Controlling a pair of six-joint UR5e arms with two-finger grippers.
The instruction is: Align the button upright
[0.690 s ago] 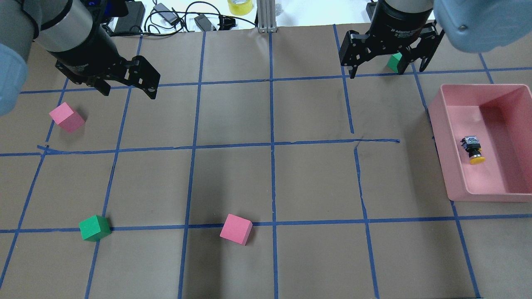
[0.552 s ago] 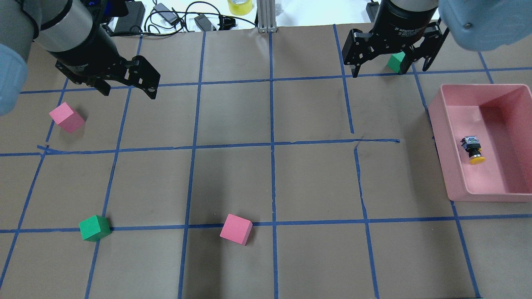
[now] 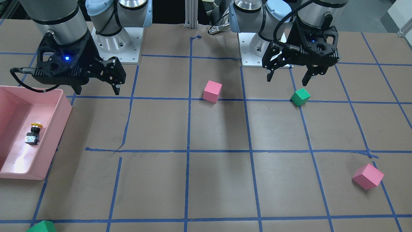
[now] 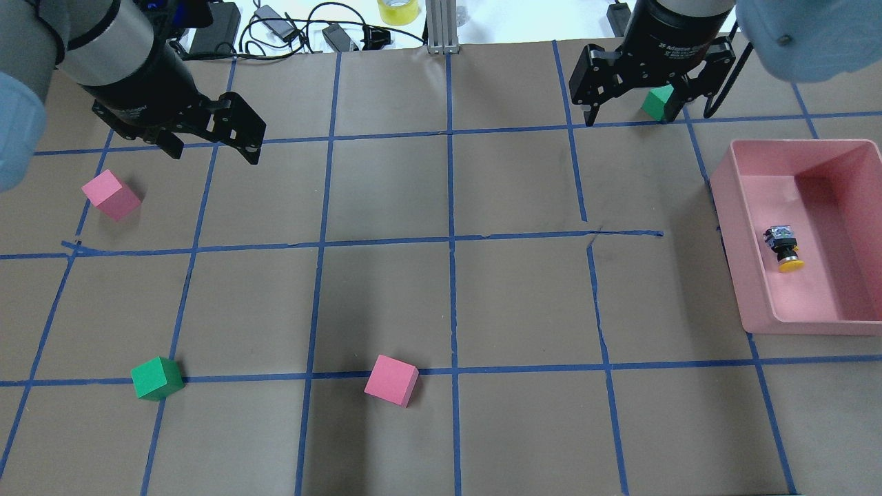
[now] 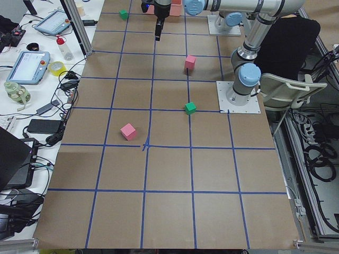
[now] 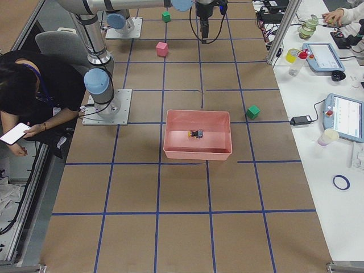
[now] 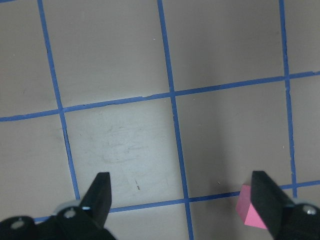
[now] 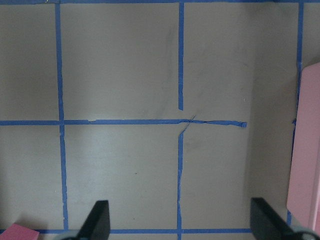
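Note:
The button (image 4: 784, 248) lies on its side inside the pink bin (image 4: 730, 227) at the table's right, yellow cap toward the near rim. It also shows in the front view (image 3: 33, 134) and the right exterior view (image 6: 197, 133). My right gripper (image 4: 649, 118) is open and empty, high over the far right of the table, left of and beyond the bin; in the front view (image 3: 96, 91) it hangs beside the bin's corner. My left gripper (image 4: 212, 151) is open and empty over the far left.
A green cube (image 4: 658, 102) sits well beyond the right gripper. Another green cube (image 4: 157, 378) and a pink cube (image 4: 391, 380) lie near the front. The right wrist view shows the bin's edge (image 8: 307, 150). Cables and a tape roll (image 4: 398, 10) lie beyond the far edge.
My right gripper has drifted slightly toward the far right of the table, still open. The left gripper, button and cubes have not moved.

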